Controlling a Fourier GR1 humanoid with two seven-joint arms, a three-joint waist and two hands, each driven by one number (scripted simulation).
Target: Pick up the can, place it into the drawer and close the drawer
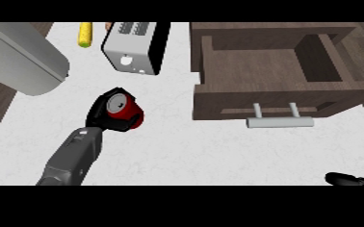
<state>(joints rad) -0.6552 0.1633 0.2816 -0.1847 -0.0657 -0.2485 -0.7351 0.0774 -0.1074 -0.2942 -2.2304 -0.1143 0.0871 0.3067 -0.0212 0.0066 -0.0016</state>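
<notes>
Two hands show, and only one of them carries anything. Your left hand (99,114) comes in on its grey forearm from the lower left and is curled round the can (124,108) — black fingers wrap the can's left side and its far edge. The can's silver top faces up at you, and its red wall shows on the side away from the palm. Whether it sits on the white surface (213,149) or hangs just off it, you cannot tell from this view.

To the right of that hand and a little beyond it lies the drawer (249,67), pulled open with its dark wooden floor showing, well apart from the can. A silver bar handle (279,121) stands on two short posts on the drawer's front face, roughly level with the hand and off to its right.

Straight ahead of the left hand stands a toaster (135,45), white and black with its slots turned upward, near the hand but not touching it. A small yellow thing (85,33) lies just beside the toaster, ahead of the hand and to its left. Further left, a large grey rounded body (28,60) runs off the edge; what it is you cannot tell.

Your right hand (344,179) is only a small black patch at the lower right edge, far to the right of the left hand and nearer you than the handle — too little shows to tell whether it is spread or closed.
</notes>
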